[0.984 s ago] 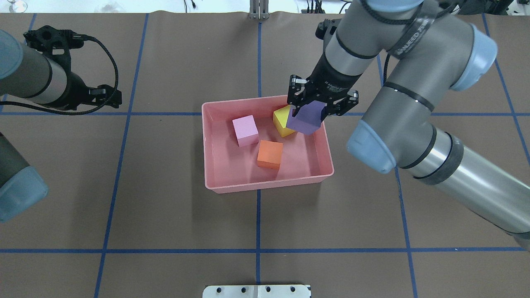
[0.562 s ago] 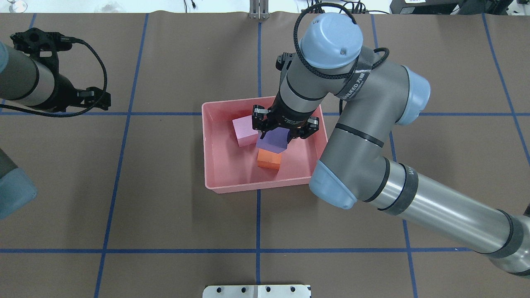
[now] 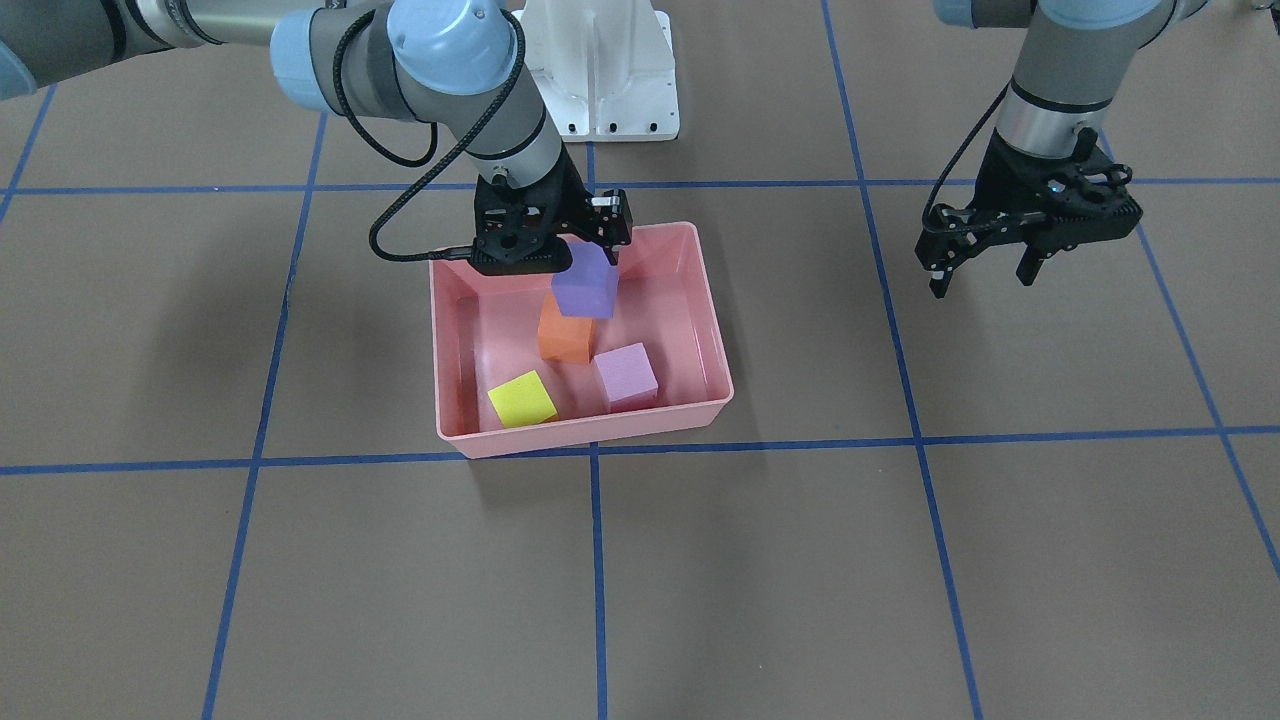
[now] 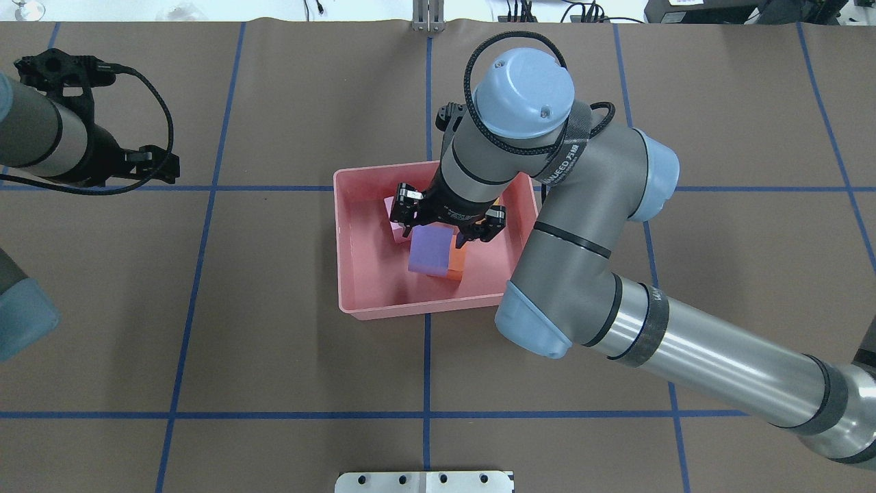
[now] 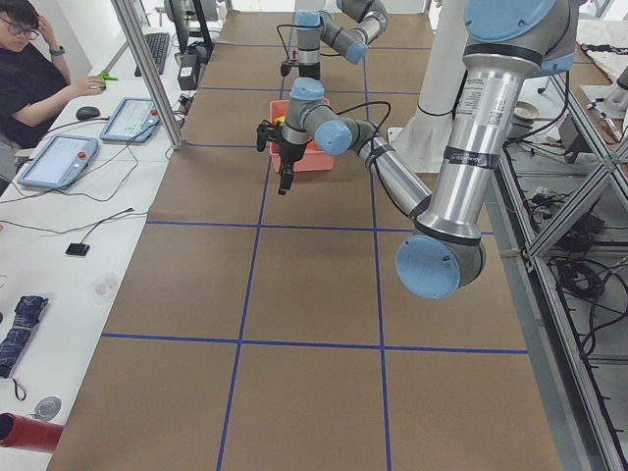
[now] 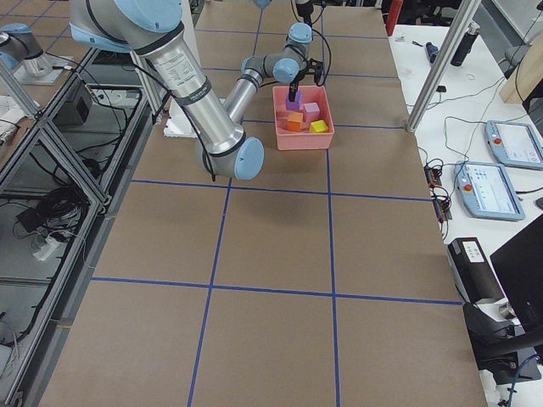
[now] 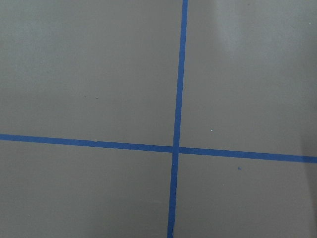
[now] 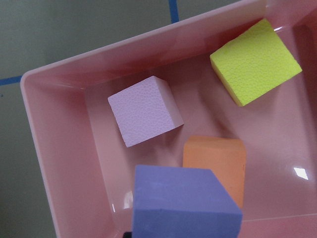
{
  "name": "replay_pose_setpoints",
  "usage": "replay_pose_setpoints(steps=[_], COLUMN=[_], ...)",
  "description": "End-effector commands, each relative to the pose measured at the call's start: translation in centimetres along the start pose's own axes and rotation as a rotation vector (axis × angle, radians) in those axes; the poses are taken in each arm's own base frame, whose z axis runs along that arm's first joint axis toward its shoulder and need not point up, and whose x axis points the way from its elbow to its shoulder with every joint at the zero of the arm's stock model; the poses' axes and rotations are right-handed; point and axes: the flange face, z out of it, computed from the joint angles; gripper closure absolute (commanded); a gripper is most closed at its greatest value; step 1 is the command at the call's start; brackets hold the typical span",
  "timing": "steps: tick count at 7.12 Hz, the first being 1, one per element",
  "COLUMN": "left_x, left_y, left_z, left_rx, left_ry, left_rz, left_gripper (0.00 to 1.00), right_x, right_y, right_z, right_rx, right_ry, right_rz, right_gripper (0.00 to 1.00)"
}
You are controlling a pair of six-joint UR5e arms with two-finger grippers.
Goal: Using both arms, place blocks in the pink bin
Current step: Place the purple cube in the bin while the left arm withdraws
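Note:
The pink bin (image 3: 580,436) sits mid-table and also shows in the overhead view (image 4: 410,311). In it lie the yellow block (image 3: 521,398), the light pink block (image 3: 626,375) and the orange block (image 3: 565,335). My right gripper (image 3: 590,262) is opening and letting go of the purple block (image 3: 585,284) over the orange block (image 4: 457,263). In the overhead view my right arm hides the yellow block. The right wrist view shows the purple block (image 8: 183,203) let go over the orange one (image 8: 218,158). My left gripper (image 3: 980,278) is open and empty, well off to the bin's side.
The white pedestal (image 3: 610,70) stands behind the bin. A metal plate (image 4: 424,481) lies at the table's near edge. Blue tape lines (image 7: 176,148) cross the brown table. An operator (image 5: 29,69) sits at a side desk.
My right gripper has carried the purple block from over the yellow block at the bin's far right corner to over the orange block. The left arm has hardly moved.

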Motion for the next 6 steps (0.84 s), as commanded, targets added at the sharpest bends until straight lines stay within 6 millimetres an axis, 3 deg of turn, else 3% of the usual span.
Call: replay_pose_setpoints(steps=[1, 2, 3, 4, 5, 6], left_x=[-3.9, -4.7, -6.6, -9.2, -13.5, -20.2], left_y=[1.5, 1.4, -0.4, -2.5, -5.0, -8.0], left_z=[2.0, 2.1, 1.1, -0.4, -1.3, -1.2], left_rx=[-0.030, -0.025, 0.002, 0.018, -0.047, -0.109], left_ry=[-0.071, -0.062, -0.070, -0.071, -0.038, -0.002], left_rz=[-0.007, 0.089, 0.055, 0.035, 0.172, 0.227], left_gripper=[0.01, 0.01, 0.01, 0.01, 0.01, 0.01], right_x=[-0.2, 1.5, 5.8, 13.0, 20.3, 28.3], right_y=[-0.2, -2.2, -6.5, -8.0, -11.4, -13.8], right_z=[-2.1, -4.5, -9.1, -12.3, -15.9, -17.5], right_rx=[0.011, 0.010, 0.053, 0.090, 0.123, 0.113], right_ry=[-0.025, -0.029, 0.004, 0.075, 0.160, 0.237], right_rz=[0.004, 0.029, 0.072, -0.028, -0.137, -0.242], right_gripper=[0.00, 0.00, 0.00, 0.00, 0.00, 0.00])
